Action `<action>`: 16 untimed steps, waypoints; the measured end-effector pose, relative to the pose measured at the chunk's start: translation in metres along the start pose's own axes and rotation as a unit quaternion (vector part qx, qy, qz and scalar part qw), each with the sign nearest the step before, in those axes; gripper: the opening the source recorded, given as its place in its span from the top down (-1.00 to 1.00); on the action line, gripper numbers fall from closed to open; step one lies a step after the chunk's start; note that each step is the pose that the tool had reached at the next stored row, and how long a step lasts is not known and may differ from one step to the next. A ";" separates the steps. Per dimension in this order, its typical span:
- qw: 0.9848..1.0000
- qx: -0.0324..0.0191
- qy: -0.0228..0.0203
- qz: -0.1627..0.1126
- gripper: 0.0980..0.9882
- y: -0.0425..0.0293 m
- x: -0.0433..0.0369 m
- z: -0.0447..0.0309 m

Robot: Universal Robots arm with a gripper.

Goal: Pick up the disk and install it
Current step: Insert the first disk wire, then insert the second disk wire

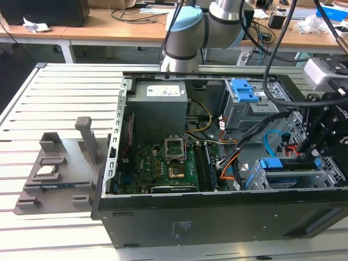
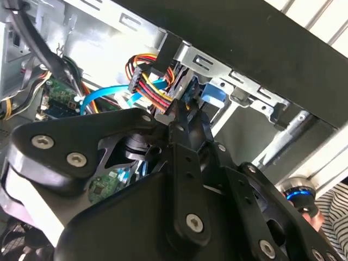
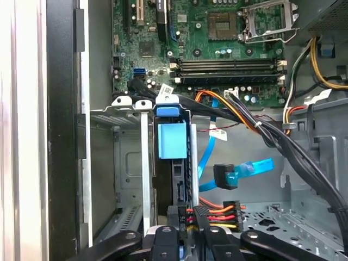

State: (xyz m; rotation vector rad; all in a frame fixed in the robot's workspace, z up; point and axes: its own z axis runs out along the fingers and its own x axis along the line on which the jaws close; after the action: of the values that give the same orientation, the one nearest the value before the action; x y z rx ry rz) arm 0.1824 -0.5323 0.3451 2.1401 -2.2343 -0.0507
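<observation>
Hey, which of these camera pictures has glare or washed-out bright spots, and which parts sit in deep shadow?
In the second wrist view, the pale slatted table at the corner is blown out white, while the black gripper linkage sits dark in the foreground. In the first wrist view, the table strip glares, but the green motherboard is evenly lit. In the exterior view, the black computer case's front wall is dark.

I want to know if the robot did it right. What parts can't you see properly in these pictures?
- The disk: in the first wrist view it stands edge-on in the metal bay, so its label and flat sides are hidden.
- The disk's cable end: the gripper and the coloured wires cover it, so whether it is plugged in cannot be told.
- In the exterior view, the gripper hides where it meets the disk.
</observation>
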 end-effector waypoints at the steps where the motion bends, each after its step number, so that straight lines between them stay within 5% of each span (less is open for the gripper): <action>1: 1.000 0.000 0.001 0.000 0.67 0.0006 -0.0020 -0.0086; 3: 1.000 0.000 0.004 0.000 0.98 0.0015 -0.0042 -0.0240; 6: 1.000 0.000 0.007 0.000 0.98 0.0022 -0.0049 -0.0371; 16: 1.000 0.000 0.007 0.000 0.98 0.0023 -0.0049 -0.0385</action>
State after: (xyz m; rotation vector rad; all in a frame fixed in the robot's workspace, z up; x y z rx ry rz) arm 0.1825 -0.5270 0.3837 2.1336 -2.2282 -0.0360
